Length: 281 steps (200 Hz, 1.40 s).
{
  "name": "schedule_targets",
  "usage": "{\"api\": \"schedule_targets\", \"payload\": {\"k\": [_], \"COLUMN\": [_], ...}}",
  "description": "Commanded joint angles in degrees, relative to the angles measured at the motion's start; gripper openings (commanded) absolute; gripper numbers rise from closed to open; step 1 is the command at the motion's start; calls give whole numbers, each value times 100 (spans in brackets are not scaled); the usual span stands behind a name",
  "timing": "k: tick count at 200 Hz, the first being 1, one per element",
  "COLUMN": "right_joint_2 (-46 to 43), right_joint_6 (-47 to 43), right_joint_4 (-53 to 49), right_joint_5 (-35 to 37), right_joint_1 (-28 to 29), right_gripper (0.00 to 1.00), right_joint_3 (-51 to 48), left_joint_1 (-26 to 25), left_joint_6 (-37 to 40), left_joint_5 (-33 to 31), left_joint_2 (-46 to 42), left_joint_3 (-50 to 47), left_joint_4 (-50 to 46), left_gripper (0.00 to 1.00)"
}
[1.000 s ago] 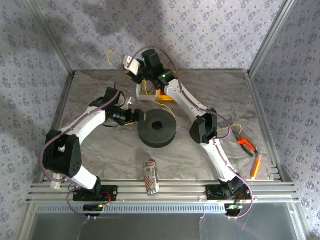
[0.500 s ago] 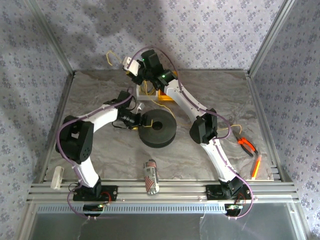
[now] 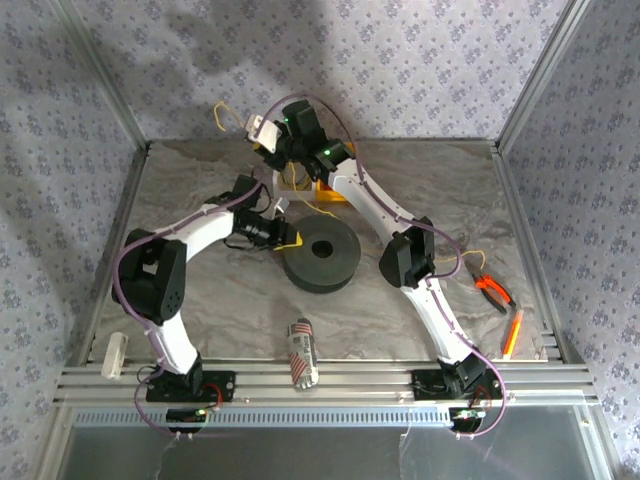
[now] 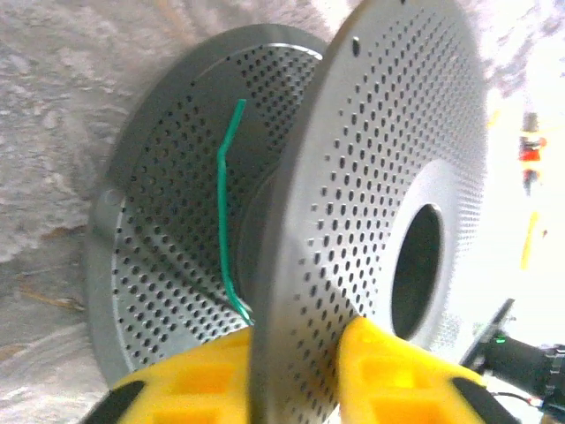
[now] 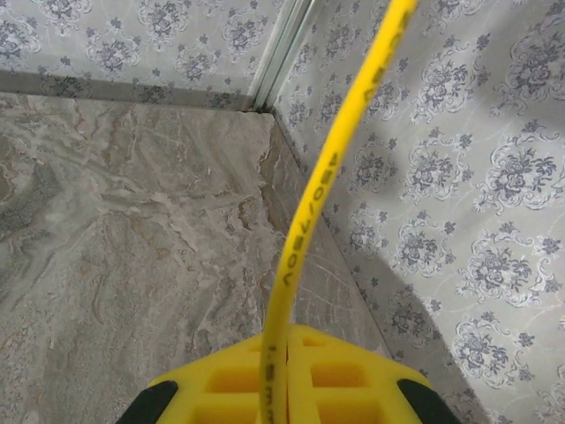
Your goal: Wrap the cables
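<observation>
Yellow cable nipped in the right gripper; left gripper closing on the spool.
Both yellow fingers of the right gripper are pressed together on the cable, which leaves the fingertips and arcs up and away from them. The marbled table lies below to one side and the patterned wall stands on the other. The left gripper has one finger on each side of the spool's perforated near flange and is closing on that disc. A thin green wire lies in the gap between the two flanges, just ahead of the fingertips.
</observation>
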Motion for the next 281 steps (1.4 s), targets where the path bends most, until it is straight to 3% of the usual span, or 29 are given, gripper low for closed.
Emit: {"api": "schedule_targets", "payload": {"k": [1, 28, 76, 115, 200, 217, 241, 281], "right_joint_2": [-86, -77, -27, 12, 29, 27, 36, 19], "right_joint_6": [-10, 15, 122, 190, 86, 95, 104, 74], "right_joint_4": [-29, 58, 297, 388, 239, 221, 223, 192], "right_joint_5": [70, 74, 322, 375, 410, 419, 419, 410], "right_joint_1": [27, 23, 32, 39, 61, 65, 67, 65], "right_gripper": [0, 0, 0, 0, 0, 0, 0, 0], "right_joint_3": [188, 188, 175, 179, 164, 153, 119, -24], "left_joint_1": [268, 530, 579, 581, 581, 579, 581, 590], "left_joint_6": [234, 667, 1455, 1634, 1588, 1608, 1736, 1985], "left_joint_5": [-900, -1460, -3436, -4506, -4487, -4515, -4555, -5033], "left_joint_2": [-282, -819, -1303, -1162, -846, -853, -937, -1417], "left_joint_3": [28, 305, 1505, 1924, 2027, 2101, 2312, 3261], "left_joint_4": [-549, -1334, -3192, -3505, -3171, -3230, -3376, -4141], "left_gripper": [2, 0, 0, 0, 0, 22, 42, 63]}}
